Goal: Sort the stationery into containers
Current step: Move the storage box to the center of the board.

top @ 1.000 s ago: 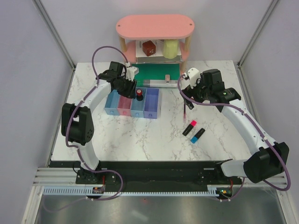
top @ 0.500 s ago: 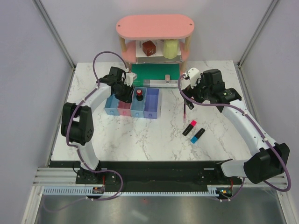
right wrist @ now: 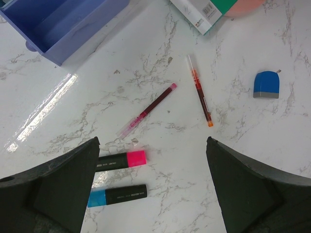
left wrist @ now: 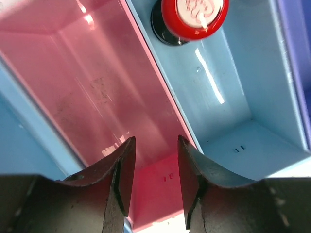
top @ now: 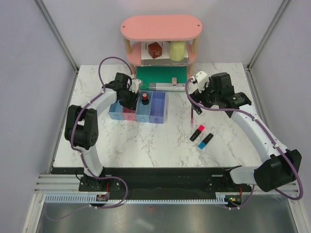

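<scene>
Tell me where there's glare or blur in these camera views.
Left wrist: glare streaks on the blue bin floor and the pink bin, left gripper fingers dark. Right wrist: white sheen on the table, right gripper fingers dark and soft. Top external: even light, sharp.

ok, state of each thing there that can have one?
left claw, part open, empty
right claw, wide open, empty
pink bin, under left claw, nothing visible inside
blue bin, holds red-black round piece
pink-ended highlighter, loose on table
blue-ended highlighter, loose on table
</scene>
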